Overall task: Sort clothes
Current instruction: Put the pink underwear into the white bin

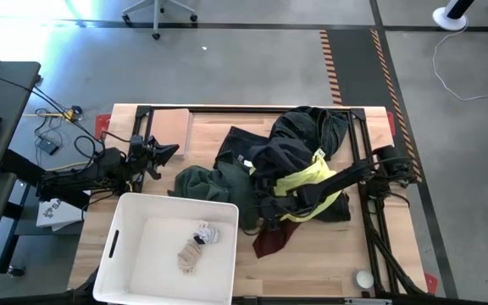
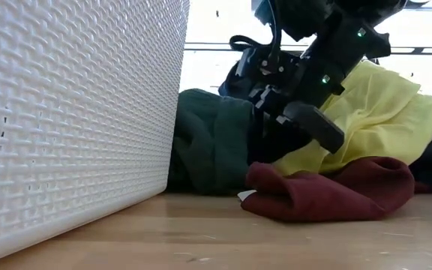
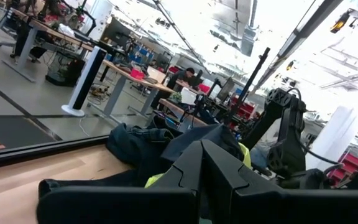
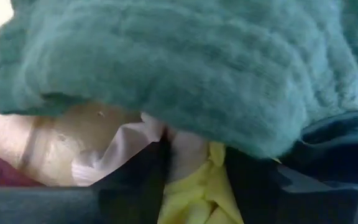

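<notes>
Clothes pile sits centre to right of the high view on the counter (image 1: 312, 271): dark green garment (image 1: 200, 184) at its left edge, black garment (image 1: 307, 135) on top toward the upper right, yellow garment (image 1: 312, 182) threaded through the middle, maroon garment (image 1: 274, 239) poking out at the bottom; one of each visible, rest of the heap too tangled to count; white basket (image 1: 125, 254) at lower left already holds two small socks (image 1: 197, 246). Right gripper (image 4: 191, 165) is buried in the pile's middle, pinching a fold of pale and yellow cloth under the green knit; left gripper (image 1: 169, 152) hovers at left of the pile, fingers pressed together, holding nothing. All of it looks soft, light, floppy, likely to snag neighbours; best to grab a free edge or bunched fold, lift high so the layers can separate.
</notes>
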Controlling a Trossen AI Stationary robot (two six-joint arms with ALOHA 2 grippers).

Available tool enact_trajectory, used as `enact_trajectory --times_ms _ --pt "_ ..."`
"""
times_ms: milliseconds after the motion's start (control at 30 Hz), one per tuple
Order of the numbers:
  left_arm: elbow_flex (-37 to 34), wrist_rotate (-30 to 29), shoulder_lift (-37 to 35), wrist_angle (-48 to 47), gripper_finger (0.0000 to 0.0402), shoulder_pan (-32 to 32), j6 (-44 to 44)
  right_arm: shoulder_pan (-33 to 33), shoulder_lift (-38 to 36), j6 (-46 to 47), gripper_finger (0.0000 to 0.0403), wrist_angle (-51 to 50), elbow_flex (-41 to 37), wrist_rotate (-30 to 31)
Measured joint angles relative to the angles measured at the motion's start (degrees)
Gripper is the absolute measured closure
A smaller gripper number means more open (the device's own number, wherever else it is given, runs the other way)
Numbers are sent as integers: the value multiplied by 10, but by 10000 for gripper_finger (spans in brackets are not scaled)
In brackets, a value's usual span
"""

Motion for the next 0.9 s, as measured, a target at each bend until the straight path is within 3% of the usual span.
enact_trajectory --times_ms 133,267,467,567,700,900 --pt "0 0 0 0 397 0 0 8 -30 38 296 -53 0 77" --pt "0 1 0 0 397 0 0 5 -102 119 333 -204 15 169" --pt "0 2 0 0 397 0 0 -21 -223 295 339 -460 19 245" --pt "0 2 0 -4 397 0 0 -30 -273 361 340 -532 19 251" --pt "0 2 0 -8 397 0 0 -28 -321 330 338 -467 19 218" --pt "0 2 0 -8 397 0 1 7 -321 130 338 -184 19 53"
